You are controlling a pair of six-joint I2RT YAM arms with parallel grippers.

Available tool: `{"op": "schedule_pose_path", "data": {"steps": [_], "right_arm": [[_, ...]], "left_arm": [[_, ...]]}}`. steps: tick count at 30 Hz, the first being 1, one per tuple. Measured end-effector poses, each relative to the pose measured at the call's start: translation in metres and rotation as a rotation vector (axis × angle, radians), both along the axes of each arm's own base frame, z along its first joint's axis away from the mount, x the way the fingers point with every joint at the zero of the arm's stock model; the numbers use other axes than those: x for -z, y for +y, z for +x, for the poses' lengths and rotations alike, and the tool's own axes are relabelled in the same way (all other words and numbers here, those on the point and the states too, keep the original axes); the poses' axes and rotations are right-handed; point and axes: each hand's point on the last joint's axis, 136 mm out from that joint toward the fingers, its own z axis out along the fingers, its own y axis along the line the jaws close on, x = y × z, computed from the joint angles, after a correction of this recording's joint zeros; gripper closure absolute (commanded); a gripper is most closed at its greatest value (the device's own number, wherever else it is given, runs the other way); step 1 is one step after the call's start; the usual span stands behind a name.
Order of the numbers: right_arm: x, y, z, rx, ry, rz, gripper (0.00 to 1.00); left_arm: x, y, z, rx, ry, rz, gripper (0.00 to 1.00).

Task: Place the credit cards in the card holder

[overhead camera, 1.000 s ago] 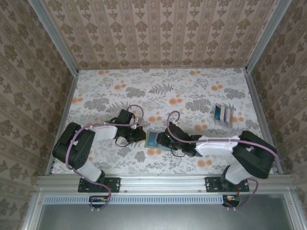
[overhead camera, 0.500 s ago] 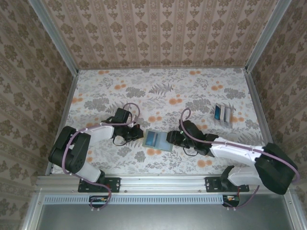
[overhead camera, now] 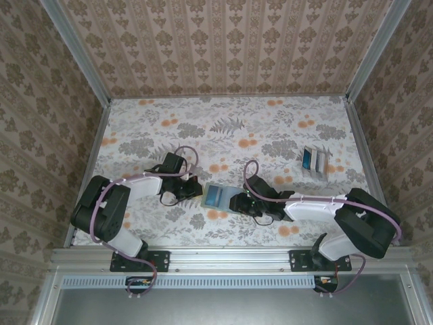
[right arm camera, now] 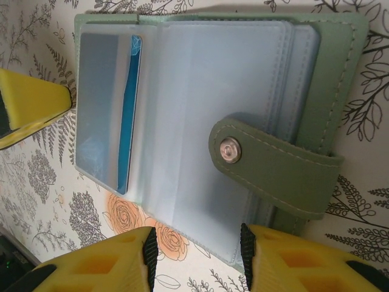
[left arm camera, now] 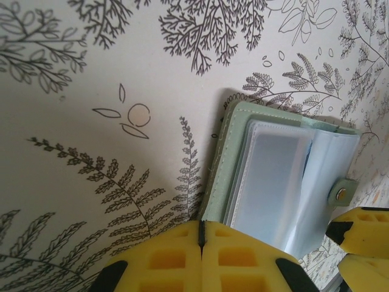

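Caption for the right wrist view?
Open green card holder on floral table, blue card in one sleeve, right tool open at its edge.

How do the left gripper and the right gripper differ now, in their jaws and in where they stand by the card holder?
The left gripper is shut, with no gap; the right gripper stands open. In the top view, the left gripper meets the open card holder from its left side, and the right gripper meets it from its right side, with the holder's edge reaching into its gap. Both are yellow; the left one pinches the holder's edge, the right one holds nothing.
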Motion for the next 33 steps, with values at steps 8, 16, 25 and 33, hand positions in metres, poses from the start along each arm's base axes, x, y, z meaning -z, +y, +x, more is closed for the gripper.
{"op": "schedule_pose_path", "data": {"steps": [8,16,25,33], "right_arm": [[0.003,0.001,0.001,0.018,0.013,0.004,0.56],[0.005,0.000,0.003,0.060,0.024,0.006,0.56],[0.005,-0.012,0.003,0.109,0.016,-0.042,0.60],[0.010,-0.011,0.002,0.119,0.030,-0.048,0.66]], "left_arm": [[0.004,0.000,-0.001,0.001,0.011,0.007,0.97],[0.005,0.000,-0.001,0.001,0.013,0.008,0.98],[0.005,-0.003,-0.004,0.013,0.013,0.008,0.98],[0.005,-0.003,-0.004,0.016,0.010,0.006,0.98]]}}
